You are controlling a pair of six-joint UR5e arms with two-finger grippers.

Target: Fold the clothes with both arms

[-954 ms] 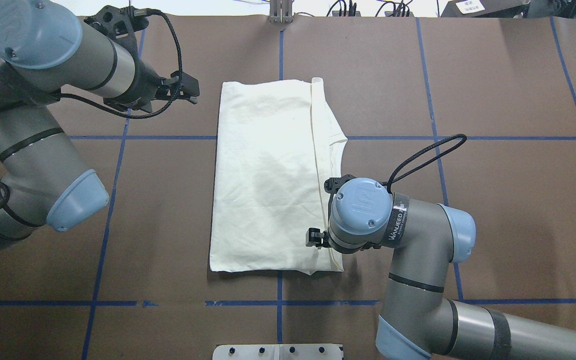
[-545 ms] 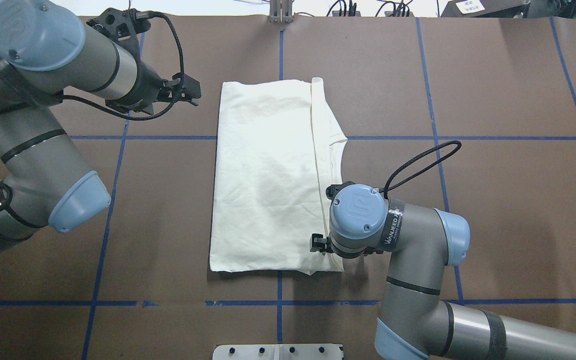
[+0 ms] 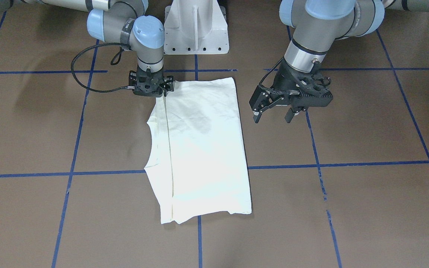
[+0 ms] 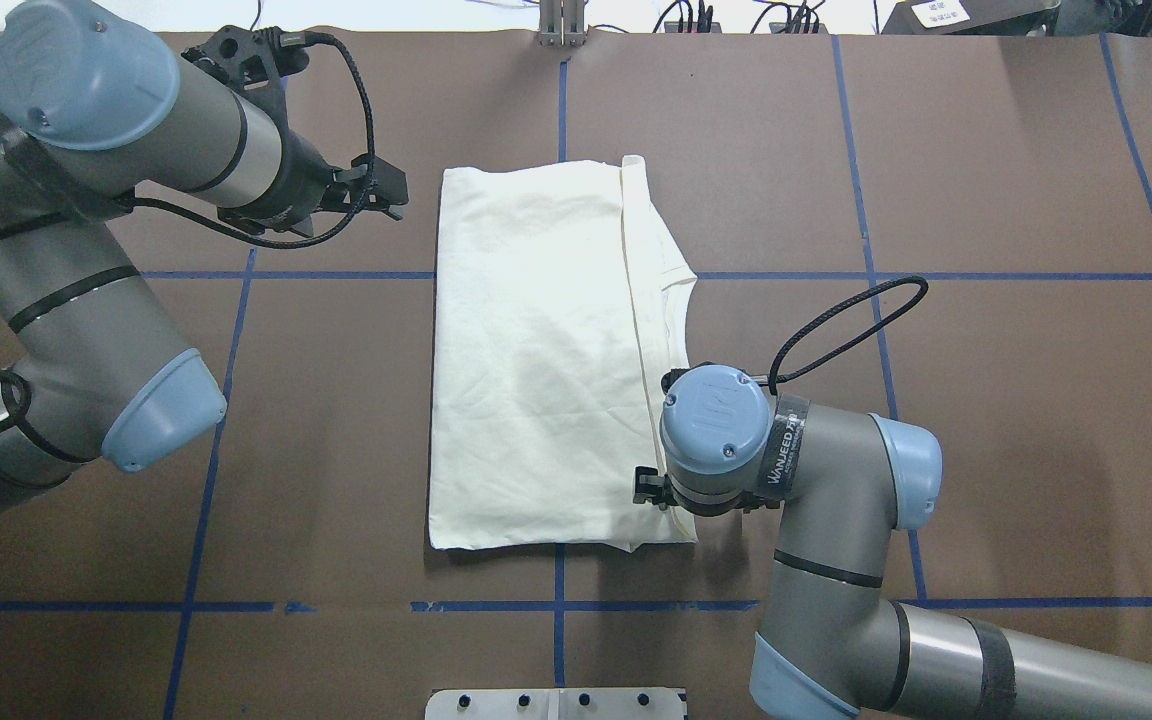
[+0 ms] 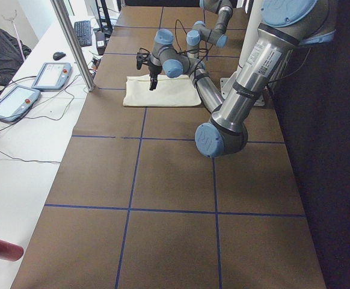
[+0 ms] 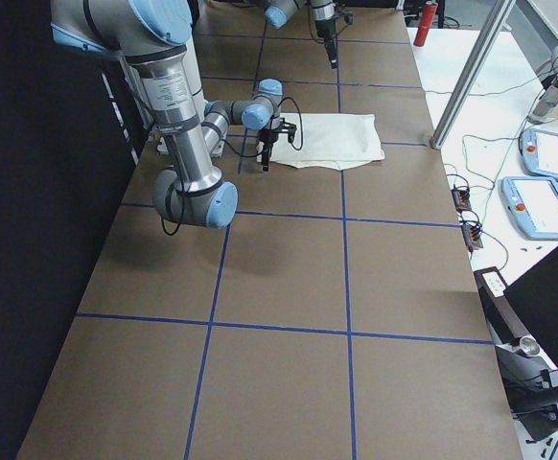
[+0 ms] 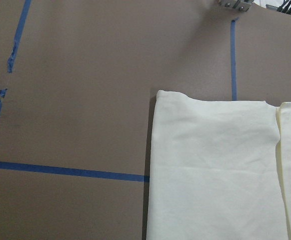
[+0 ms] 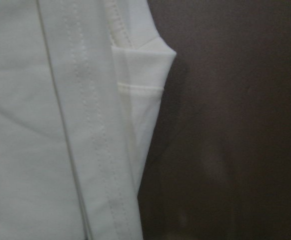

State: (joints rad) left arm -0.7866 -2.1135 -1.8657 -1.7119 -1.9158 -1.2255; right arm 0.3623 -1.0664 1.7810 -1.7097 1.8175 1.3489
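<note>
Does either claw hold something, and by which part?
The left claw is open, holding nothing. The right claw is down at one corner of the folded cream-white shirt; a grip cannot be told.

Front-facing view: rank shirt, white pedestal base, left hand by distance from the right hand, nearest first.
1. Shirt: right hand sits at its robot-side corner.
2. White pedestal base: close by, toward the robot.
3. Left hand: beyond the shirt's opposite edge, open.

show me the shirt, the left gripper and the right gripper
shirt [image 4: 536, 350], overhead view, middle of the folded panel
left gripper [image 3: 272, 116], front-facing view, between its open fingertips
right gripper [image 3: 159, 93], front-facing view, fingertips at shirt's edge
</note>
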